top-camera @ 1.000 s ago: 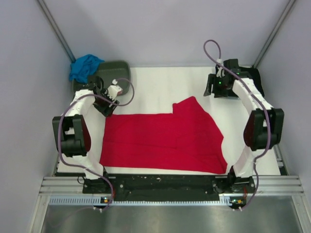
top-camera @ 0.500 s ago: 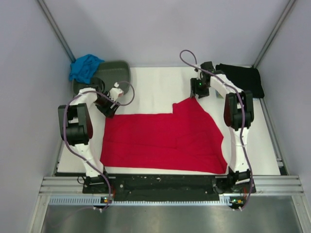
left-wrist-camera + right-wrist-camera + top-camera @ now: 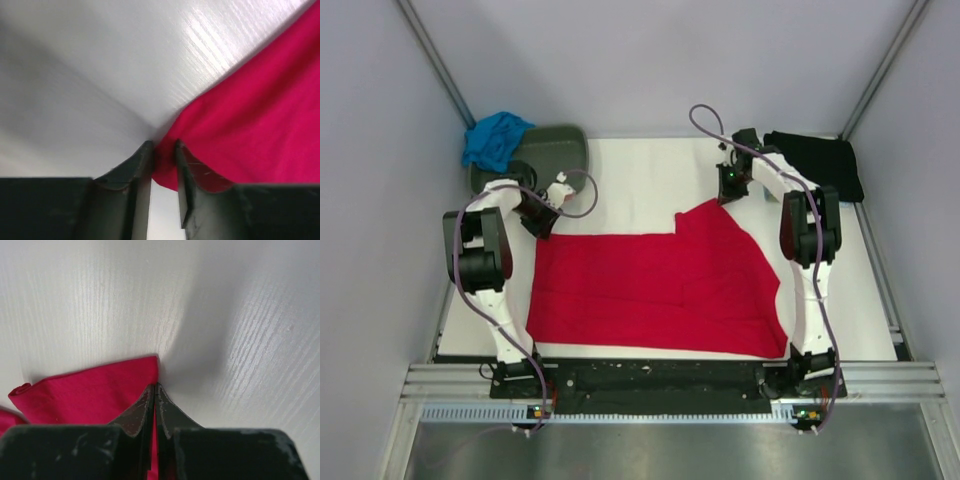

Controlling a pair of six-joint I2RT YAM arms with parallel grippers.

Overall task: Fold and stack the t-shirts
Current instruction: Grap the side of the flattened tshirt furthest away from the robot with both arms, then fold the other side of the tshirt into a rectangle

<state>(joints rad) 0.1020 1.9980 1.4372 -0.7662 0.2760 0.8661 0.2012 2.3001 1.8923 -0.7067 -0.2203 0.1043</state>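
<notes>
The red t-shirt point(image 3: 660, 285) lies spread flat across the middle of the white table point(image 3: 640, 175). My left gripper point(image 3: 542, 222) is at its far left corner. In the left wrist view that gripper point(image 3: 164, 150) is closing on the red t-shirt's point(image 3: 260, 115) corner, with cloth bunched between the fingers. My right gripper point(image 3: 728, 190) is at the far right tip. In the right wrist view that gripper point(image 3: 155, 389) is pinched shut on the edge of the red t-shirt point(image 3: 90, 395). A folded black t-shirt point(image 3: 820, 160) sits at the back right. A crumpled turquoise t-shirt point(image 3: 495, 138) is at the back left.
A grey-green oval tub point(image 3: 558, 150) stands at the back left corner, with the turquoise t-shirt draped over its left side. Grey walls close in the table on three sides. A metal rail point(image 3: 660, 385) runs along the near edge by the arm bases.
The right arm swung in from the back right to the red shirt's far tip, uncovering the black shirt. The right gripper then closed on the red cloth, and the left one is still closing on it. The left arm moved mostly downward.
</notes>
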